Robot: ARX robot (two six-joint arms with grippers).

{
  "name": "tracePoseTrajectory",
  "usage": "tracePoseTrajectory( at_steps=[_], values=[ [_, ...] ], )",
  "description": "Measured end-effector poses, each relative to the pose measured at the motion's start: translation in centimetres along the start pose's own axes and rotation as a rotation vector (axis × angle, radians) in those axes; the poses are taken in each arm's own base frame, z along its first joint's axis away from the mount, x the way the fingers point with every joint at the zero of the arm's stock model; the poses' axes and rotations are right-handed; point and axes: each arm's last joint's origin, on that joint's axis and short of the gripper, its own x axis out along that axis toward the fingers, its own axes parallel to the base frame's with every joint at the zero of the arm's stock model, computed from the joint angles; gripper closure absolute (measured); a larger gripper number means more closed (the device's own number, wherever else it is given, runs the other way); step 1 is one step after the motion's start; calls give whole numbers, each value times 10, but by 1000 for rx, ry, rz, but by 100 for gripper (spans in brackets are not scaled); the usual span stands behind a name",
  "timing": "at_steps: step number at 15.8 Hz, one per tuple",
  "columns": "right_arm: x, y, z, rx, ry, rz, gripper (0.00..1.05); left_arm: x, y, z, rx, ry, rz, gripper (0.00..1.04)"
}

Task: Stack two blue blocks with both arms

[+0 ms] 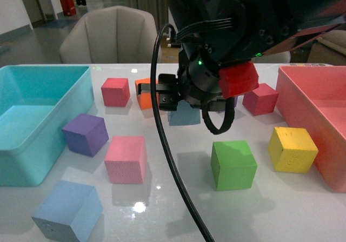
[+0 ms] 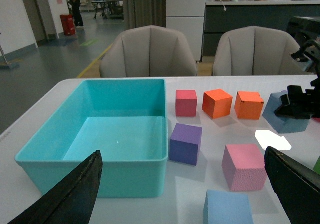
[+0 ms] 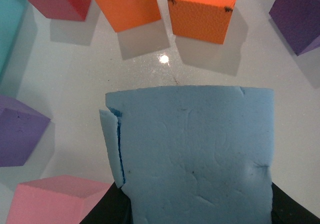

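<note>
Sky-blue foam cube (image 3: 195,154) sits right between the right gripper (image 1: 174,102) fingers. They look clamped onto its sides, though only the finger roots show in the wrist view. It's off the table already. One edge of it has a split, so I'd keep the squeeze gentle and keep lifting straight up before travelling.

The left gripper (image 2: 182,156) is spread wide with nothing in it. The second sky-blue foam cube (image 2: 227,206) lies just ahead of those open fingers, well apart from the held one. My take: carry high, square the faces over that second cube, lower till it rests, then let go. The left fingers could steady the bottom one.

Stuff around: orange foam cubes (image 3: 125,4) just beyond the right fingers. A purple foam cube (image 1: 85,134) and a pink foam cube (image 1: 126,158) lie between the two blues, so those are what's in the way. The black cable (image 1: 167,161) drapes across that path too. Green foam cube (image 1: 233,163) and yellow foam cube (image 1: 292,149) are off to the other side, and the turquoise plastic bin (image 2: 125,176) is beside the left fingers.
</note>
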Motion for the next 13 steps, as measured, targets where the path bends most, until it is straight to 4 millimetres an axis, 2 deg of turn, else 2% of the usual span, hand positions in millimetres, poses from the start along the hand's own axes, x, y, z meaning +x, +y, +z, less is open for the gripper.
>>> tracePoseTrajectory(
  at_steps=[5, 13],
  values=[
    [33, 1, -5, 92, 89, -40, 63, 0, 0, 0, 0, 0, 0, 7],
    [51, -2, -9, 159, 104, -95, 63, 0, 0, 0, 0, 0, 0, 7]
  ],
)
